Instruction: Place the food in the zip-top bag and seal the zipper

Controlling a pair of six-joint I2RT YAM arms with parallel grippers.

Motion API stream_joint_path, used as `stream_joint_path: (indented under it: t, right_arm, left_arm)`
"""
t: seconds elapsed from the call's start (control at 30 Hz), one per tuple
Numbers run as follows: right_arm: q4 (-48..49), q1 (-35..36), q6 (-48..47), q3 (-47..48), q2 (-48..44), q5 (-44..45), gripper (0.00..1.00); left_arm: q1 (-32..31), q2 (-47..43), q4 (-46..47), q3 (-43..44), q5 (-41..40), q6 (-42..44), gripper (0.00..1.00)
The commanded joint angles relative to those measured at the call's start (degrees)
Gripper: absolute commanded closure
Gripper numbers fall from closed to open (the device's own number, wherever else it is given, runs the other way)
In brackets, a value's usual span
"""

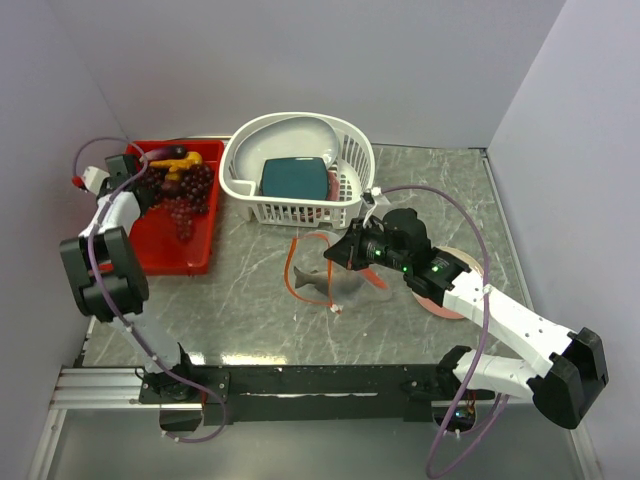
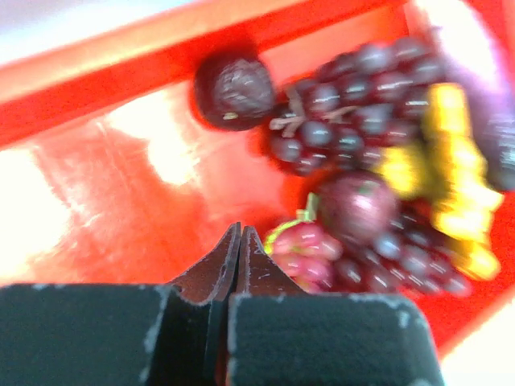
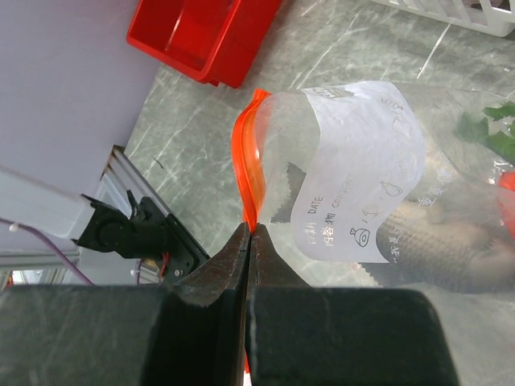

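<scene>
grey marble table [image 1: 250, 300], top view: zip-top bag [image 1: 305, 265] mid-table, grey fish [image 1: 322, 283] inside, grapes [image 1: 185, 195] in red tray [image 1: 190, 250] far left. left wrist: left hand [image 2: 240, 241] fingers pressed together, empty, beside grapes. right wrist: right hand [image 3: 248, 237] pinches zipper [image 3: 246, 153] at bag mouth.

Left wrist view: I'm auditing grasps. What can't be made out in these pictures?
- Left wrist: the grapes beside the shut left gripper; blurred, and the jaws partly cover them.
- Right wrist: fish in the zip-top bag; label partly covers it, right edge cuts it.
</scene>
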Motion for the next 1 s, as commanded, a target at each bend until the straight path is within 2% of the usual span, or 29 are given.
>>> stream_joint_path:
  t: [0.0, 0.5, 0.97]
  right_arm:
    - [2.2, -0.3, -0.6, 0.3, -0.9, 1.4, 1.00]
    - [2.0, -0.4, 1.9, 5.3, 3.4, -1.2, 1.00]
    - [2.8, -0.5, 6.6, 17.4, 13.8, -2.1, 1.00]
  left_arm:
    - [-0.6, -9.0, -0.1, -2.3, -2.0, 4.4, 0.99]
    - [-5.2, -27.4, -3.1, -3.3, 2.1, 13.0, 0.99]
    - [-8.2, -35.4, -6.3, 2.4, 9.7, 17.6, 0.99]
